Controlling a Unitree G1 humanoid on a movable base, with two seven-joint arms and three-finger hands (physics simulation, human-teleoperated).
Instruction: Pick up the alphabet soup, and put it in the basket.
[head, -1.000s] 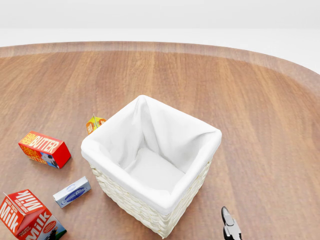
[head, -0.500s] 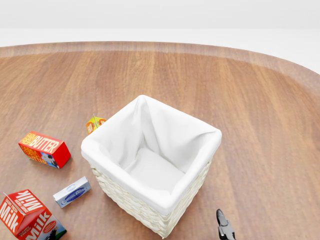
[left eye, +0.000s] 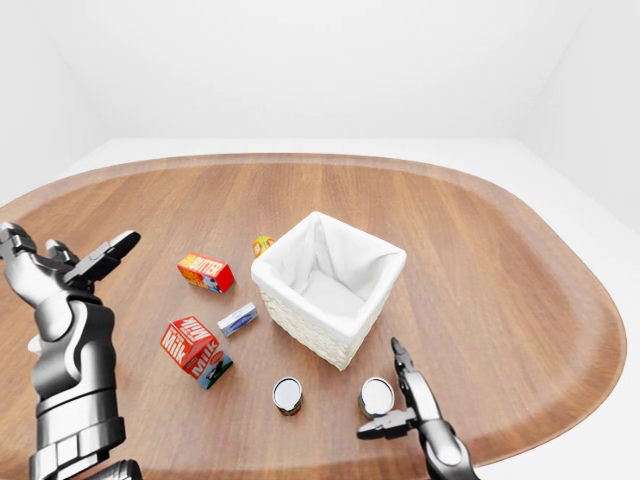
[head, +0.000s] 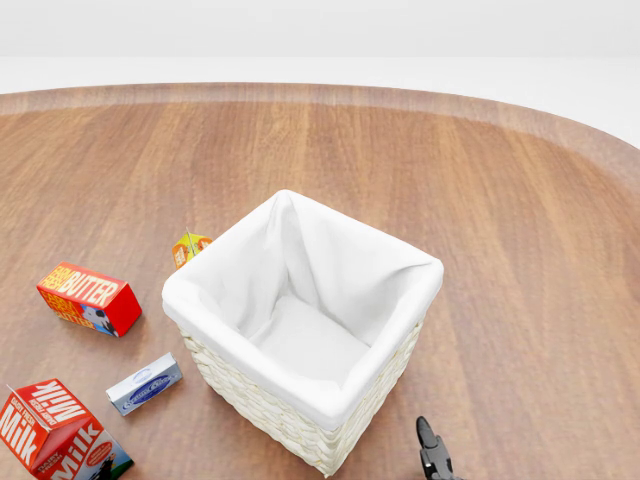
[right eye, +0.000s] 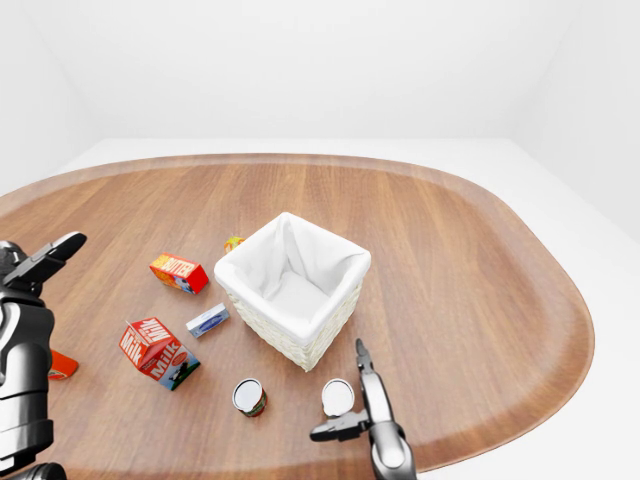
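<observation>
Two silver-topped cans stand on the wooden table at the bottom of the left-eye view, one (left eye: 287, 395) left of the other (left eye: 377, 397); I cannot tell from their labels which is the alphabet soup. The white-lined wicker basket (left eye: 300, 302) stands just above them, empty. My right hand (left eye: 383, 392) is open, its fingers (left eye: 403, 365) standing right beside the right can without closing round it. In the head view only a fingertip (head: 428, 455) shows, at the bottom edge below the basket (head: 190, 292). My left hand (left eye: 75, 262) is open and raised at the far left, away from everything.
Left of the basket lie a red butter box (head: 90, 298), a red milk carton (head: 55, 430), a small blue-white box (head: 143, 383) and a small orange carton (head: 189, 246). An orange item (right eye: 60, 365) lies by my left arm. The table's rounded edge (left eye: 560, 400) runs at the right.
In the head view my right hand's fingertip has slid left along the bottom edge and sunk lower. The basket and boxes have not moved.
</observation>
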